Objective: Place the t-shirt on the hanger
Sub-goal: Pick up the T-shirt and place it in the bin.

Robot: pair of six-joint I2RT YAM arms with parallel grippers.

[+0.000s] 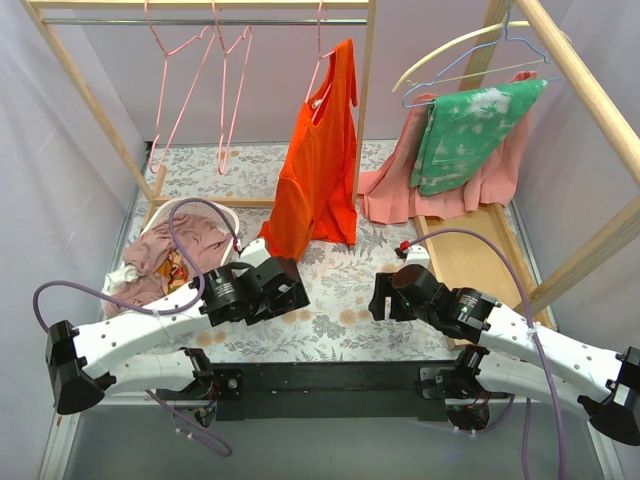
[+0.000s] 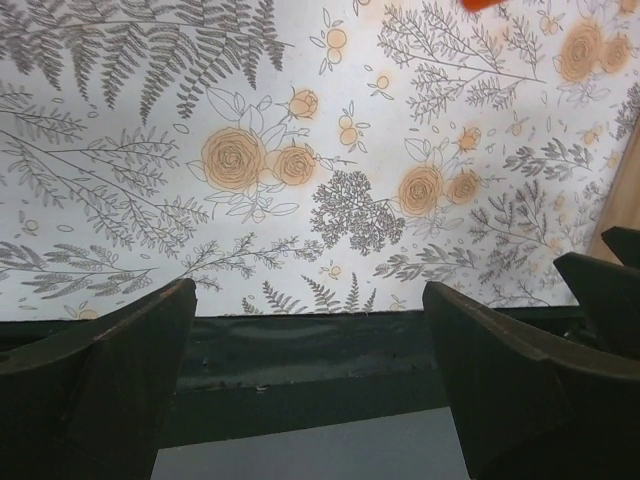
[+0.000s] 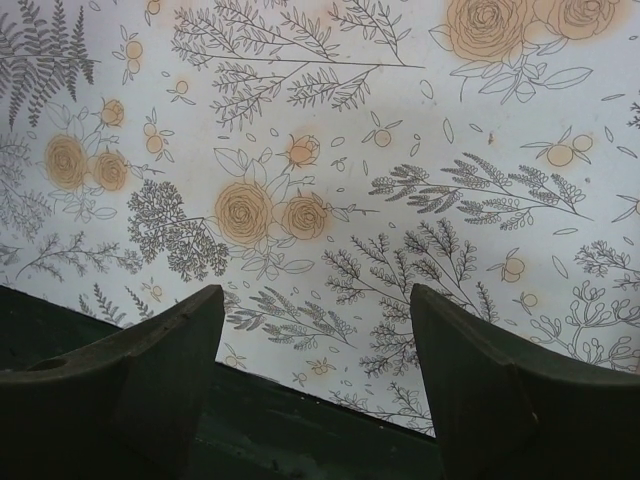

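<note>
The mauve-pink t-shirt (image 1: 170, 250) lies crumpled in a white basket (image 1: 222, 213) at the left. Two bare pink wire hangers (image 1: 182, 90) (image 1: 236, 95) hang on the rack's rail at the back left. My left gripper (image 1: 297, 293) is open and empty, well above the floral cloth, right of the basket and apart from the t-shirt. The left wrist view shows its gripper (image 2: 308, 300) over bare floral cloth (image 2: 330, 150) and the black base edge. My right gripper (image 1: 379, 298) is open and empty near the middle, and the right wrist view shows it (image 3: 315, 300) the same way.
A bright orange top (image 1: 320, 165) hangs on a third pink hanger at the middle. A salmon-pink garment (image 1: 400, 195) with green cloth (image 1: 465, 130) hangs at the right, under a cream hanger (image 1: 450, 45) and a blue-grey one. Wooden rack posts (image 1: 85, 90) stand at both sides.
</note>
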